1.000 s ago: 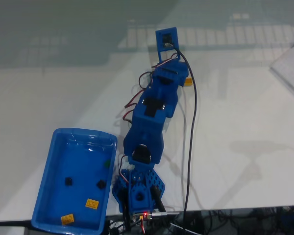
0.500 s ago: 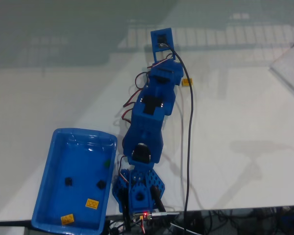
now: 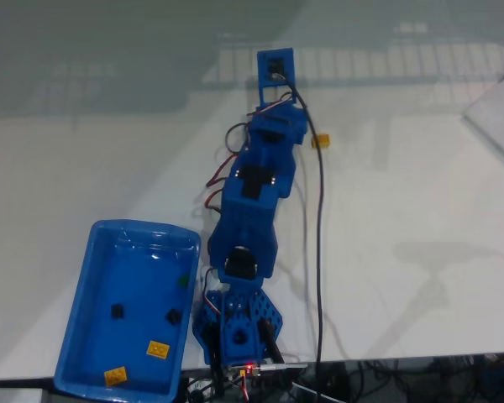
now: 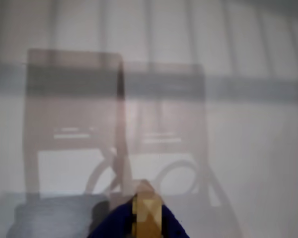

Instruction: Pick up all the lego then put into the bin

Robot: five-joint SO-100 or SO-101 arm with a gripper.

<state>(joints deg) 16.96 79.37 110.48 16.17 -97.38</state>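
Observation:
In the wrist view my gripper (image 4: 146, 220) enters from the bottom edge, its blue fingers (image 4: 111, 225) pressed against both sides of an orange-yellow lego brick (image 4: 146, 206) above the white table. The picture is blurred. From the fixed view, the blue arm (image 3: 260, 180) stretches away from its base and covers the gripper. Another orange-yellow lego brick (image 3: 321, 140) lies on the table just right of the wrist. The blue bin (image 3: 84, 277) sits at the lower left, holding two black bricks (image 3: 117, 311) and two orange-yellow bricks (image 3: 158, 348).
The arm's base (image 3: 235, 332) stands at the table's front edge right beside the bin. A black cable (image 3: 319, 252) runs along the arm's right side. A pale flat object (image 3: 497, 117) lies at the far right edge. Window light and shadow bands cross the table.
The arm has swung a little to the left in the fixed view. The orange-yellow brick on the table beside it has stayed in place.

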